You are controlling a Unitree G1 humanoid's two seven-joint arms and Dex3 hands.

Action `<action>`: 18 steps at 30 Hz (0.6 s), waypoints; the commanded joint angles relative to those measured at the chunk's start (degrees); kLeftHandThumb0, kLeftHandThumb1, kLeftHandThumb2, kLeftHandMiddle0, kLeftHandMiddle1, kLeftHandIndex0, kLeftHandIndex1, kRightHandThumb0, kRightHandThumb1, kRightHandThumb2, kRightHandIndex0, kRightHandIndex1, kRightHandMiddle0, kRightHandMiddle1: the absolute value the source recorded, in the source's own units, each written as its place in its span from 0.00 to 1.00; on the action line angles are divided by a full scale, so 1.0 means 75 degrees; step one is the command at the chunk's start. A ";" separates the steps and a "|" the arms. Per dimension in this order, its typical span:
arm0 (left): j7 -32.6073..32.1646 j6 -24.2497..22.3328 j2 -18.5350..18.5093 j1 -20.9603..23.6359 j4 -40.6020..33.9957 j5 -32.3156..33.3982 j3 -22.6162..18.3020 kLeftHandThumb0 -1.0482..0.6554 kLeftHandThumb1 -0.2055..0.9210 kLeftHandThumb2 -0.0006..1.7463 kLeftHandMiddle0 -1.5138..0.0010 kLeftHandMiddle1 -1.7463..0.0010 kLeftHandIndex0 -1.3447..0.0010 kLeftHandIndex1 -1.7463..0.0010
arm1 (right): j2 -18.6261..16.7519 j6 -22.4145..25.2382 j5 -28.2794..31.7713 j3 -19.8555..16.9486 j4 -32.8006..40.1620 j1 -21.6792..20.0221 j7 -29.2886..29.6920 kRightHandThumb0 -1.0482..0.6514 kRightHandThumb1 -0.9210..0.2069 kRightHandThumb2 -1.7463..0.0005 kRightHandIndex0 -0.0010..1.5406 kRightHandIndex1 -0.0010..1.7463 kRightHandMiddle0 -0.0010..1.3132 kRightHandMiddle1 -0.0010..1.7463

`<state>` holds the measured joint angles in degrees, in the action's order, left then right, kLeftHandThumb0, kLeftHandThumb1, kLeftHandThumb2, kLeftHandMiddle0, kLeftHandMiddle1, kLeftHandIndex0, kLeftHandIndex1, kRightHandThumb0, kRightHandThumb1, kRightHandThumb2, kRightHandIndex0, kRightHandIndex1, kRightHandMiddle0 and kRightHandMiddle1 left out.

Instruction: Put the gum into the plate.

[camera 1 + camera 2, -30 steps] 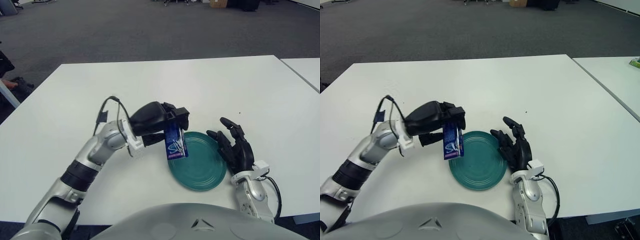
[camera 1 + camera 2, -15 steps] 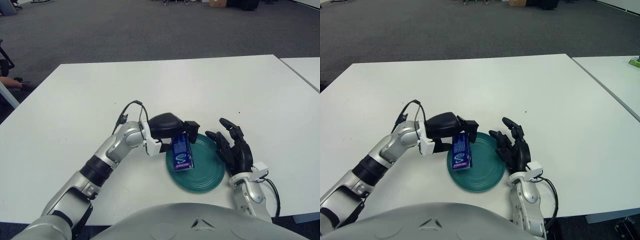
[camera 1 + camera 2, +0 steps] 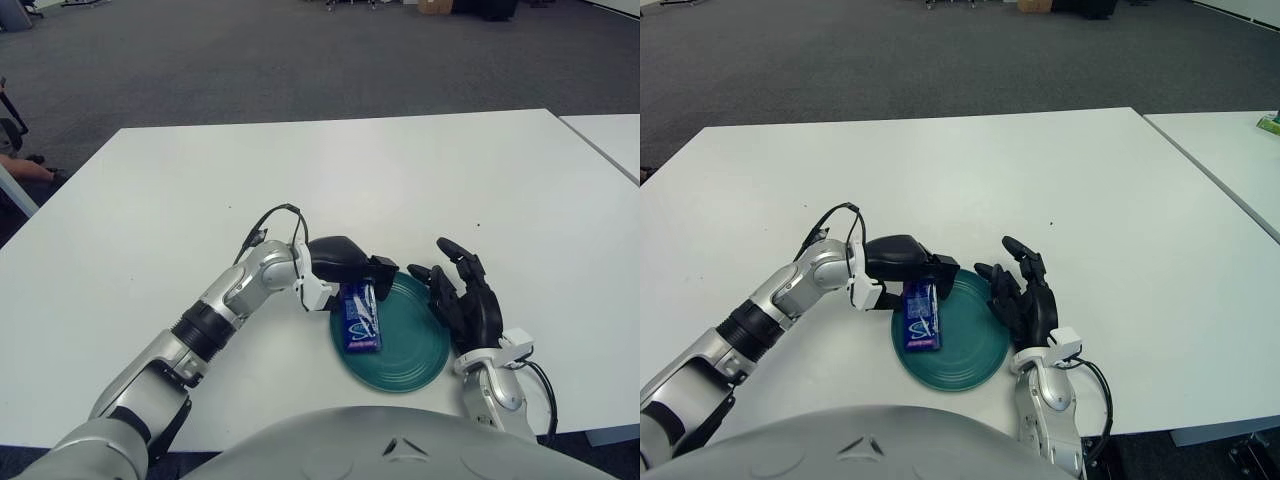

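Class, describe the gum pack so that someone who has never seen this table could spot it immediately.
Start at the white table and find the round green plate near its front edge. On the plate's left part lies the gum pack, with the left hand at its top end. It is the only blue, flat, rectangular thing there.

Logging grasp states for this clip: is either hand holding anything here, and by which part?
The left hand grips the gum pack by its far, upper end, the pack's lower part over the left side of the plate. The right hand, beside the plate's right edge, holds nothing.
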<state>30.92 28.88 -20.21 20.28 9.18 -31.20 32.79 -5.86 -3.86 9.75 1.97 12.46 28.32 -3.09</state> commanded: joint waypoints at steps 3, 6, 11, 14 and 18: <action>-0.0322 0.0776 -0.0261 0.0249 0.0463 -0.0219 0.0070 0.04 0.98 0.25 0.97 0.52 0.99 0.55 | -0.0001 0.0499 -0.0229 0.0087 -0.0647 0.0594 0.0214 0.38 0.01 0.56 0.28 0.32 0.01 0.48; -0.0289 0.0999 -0.0313 0.0284 0.0462 -0.0174 0.0059 0.01 0.99 0.26 0.96 0.77 1.00 0.76 | -0.0022 0.0495 -0.0260 0.0088 -0.0653 0.0588 0.0245 0.37 0.00 0.55 0.28 0.29 0.01 0.48; -0.0063 0.1316 -0.0469 0.0310 0.0371 0.0113 -0.0009 0.00 1.00 0.27 0.99 0.96 1.00 0.94 | -0.0016 0.0370 -0.0320 0.0100 -0.0690 0.0561 0.0228 0.38 0.00 0.55 0.29 0.28 0.02 0.48; 0.0018 0.1399 -0.0502 0.0316 0.0375 0.0209 -0.0025 0.00 1.00 0.27 1.00 0.99 1.00 0.98 | 0.0012 0.0308 -0.0357 0.0129 -0.0721 0.0531 0.0181 0.38 0.00 0.54 0.30 0.28 0.02 0.49; 0.0033 0.1451 -0.0588 0.0240 0.0199 0.0189 -0.0044 0.00 1.00 0.26 1.00 1.00 1.00 0.99 | 0.0076 0.0238 -0.0336 0.0172 -0.0715 0.0510 0.0056 0.37 0.00 0.52 0.28 0.27 0.02 0.48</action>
<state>30.74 39.27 -23.45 21.35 11.56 -30.08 33.14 -5.76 -5.55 7.32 2.78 11.75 28.41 -2.45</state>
